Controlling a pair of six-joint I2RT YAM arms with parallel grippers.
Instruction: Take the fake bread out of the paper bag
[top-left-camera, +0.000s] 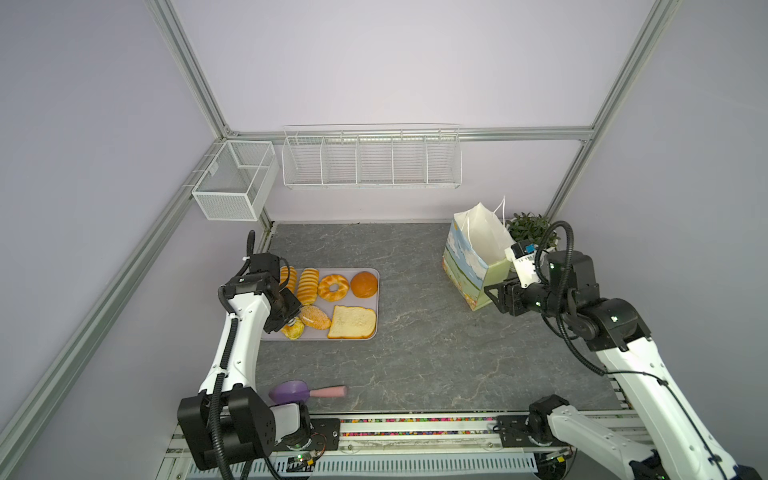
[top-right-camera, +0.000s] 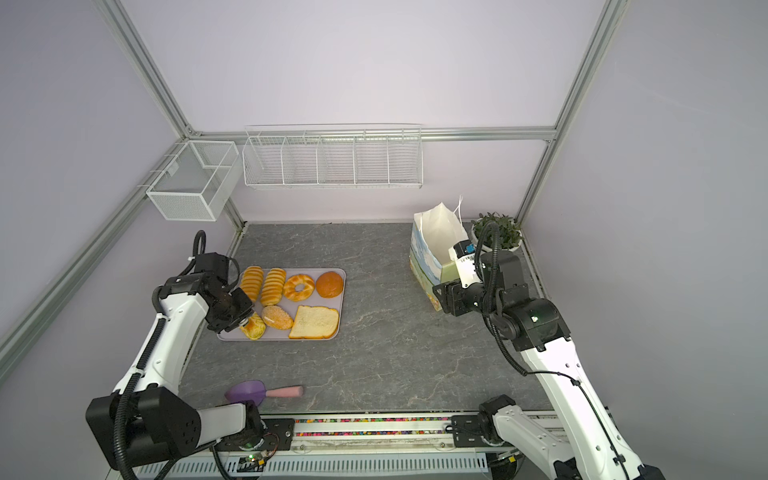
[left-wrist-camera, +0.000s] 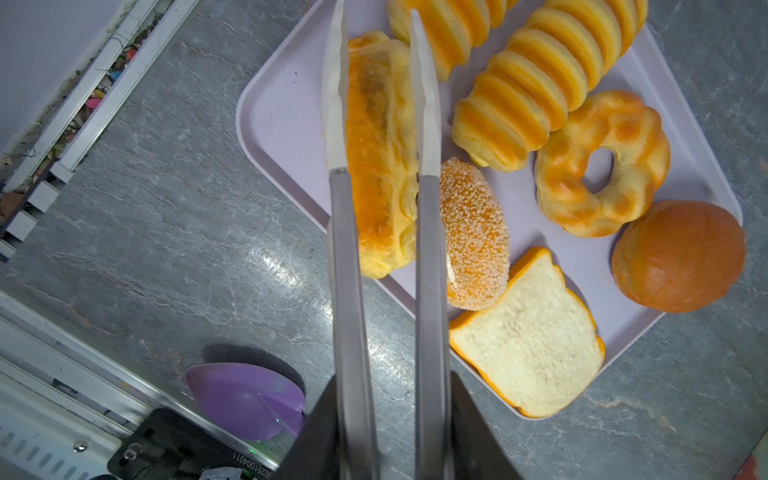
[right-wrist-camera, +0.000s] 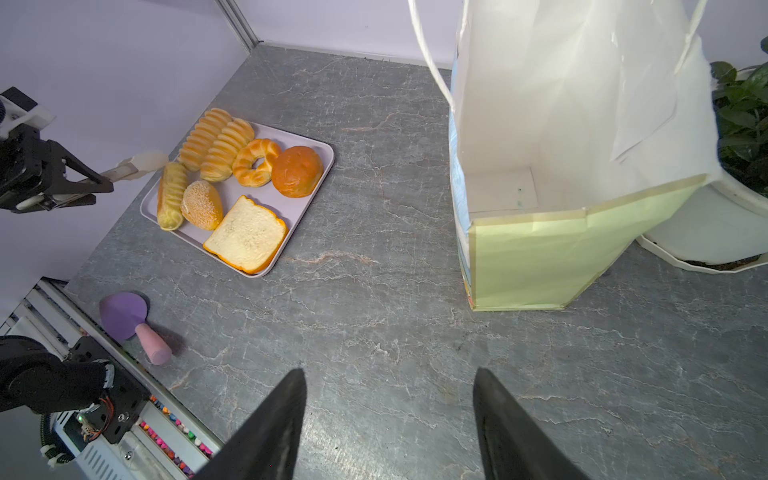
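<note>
The fake bread lies on a lilac tray (top-left-camera: 376, 305): two ridged loaves (top-left-camera: 308, 286), a braided ring (top-left-camera: 333, 286), a round bun (top-left-camera: 364, 284), a toast slice (top-left-camera: 352, 322), a sesame bun (top-left-camera: 314, 316) and a long pastry (left-wrist-camera: 378, 166). My left gripper (left-wrist-camera: 378, 25) hovers over that pastry. Its fingers stand narrowly apart and the pastry rests on the tray (left-wrist-camera: 282, 116) below them. The paper bag (top-left-camera: 465, 257) stands upright at the back right. Its white inside (right-wrist-camera: 503, 187) shows no bread. My right gripper (right-wrist-camera: 388, 374) is open and empty in front of the bag.
A purple scoop (top-left-camera: 291, 391) with a pink handle lies near the front edge. A potted plant (top-left-camera: 530, 226) stands right behind the bag. White wire baskets (top-left-camera: 372, 160) hang on the back wall and a mesh box (top-left-camera: 235, 178) in the left corner.
</note>
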